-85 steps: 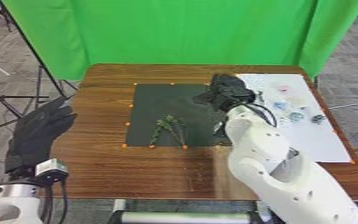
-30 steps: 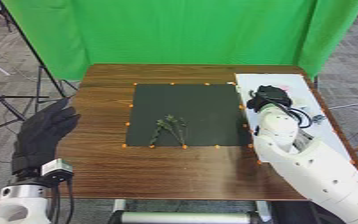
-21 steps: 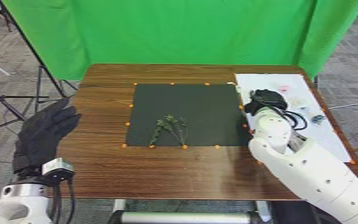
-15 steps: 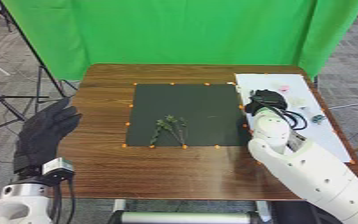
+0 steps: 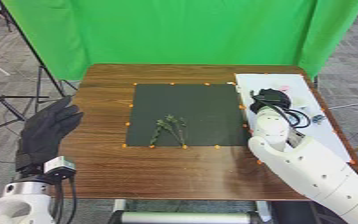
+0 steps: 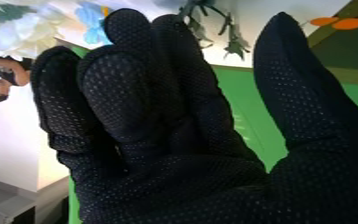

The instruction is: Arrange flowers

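Over the left part of the white sheet [image 5: 291, 135], my right hand [image 5: 269, 99] hovers or rests; contact cannot be told. In the right wrist view that hand [image 6: 171, 175] is open, its fingers lightly bent and thumb apart. Beyond its fingertips are a leafy green stem [image 6: 235, 42], a white flower [image 6: 38, 40] and a blue flower [image 6: 93, 25]. A pink flower [image 5: 284, 88] and a dark bluish one [image 5: 318, 119] lie on the sheet. Green sprigs [image 5: 169, 125] lie on the dark mat [image 5: 189, 100]. My left hand [image 5: 44, 127] is open beside the table's left edge.
Orange dots mark the mat's border on the brown table [image 5: 100, 170]. A green curtain [image 5: 193, 35] hangs behind the table. Black stand legs [image 5: 15, 97] rise at the left, near my left hand.
My right hand has moved from the mat's far right corner across to the white sheet, with small shifts there since. My left arm has shifted slightly; the sprigs on the mat have not moved.
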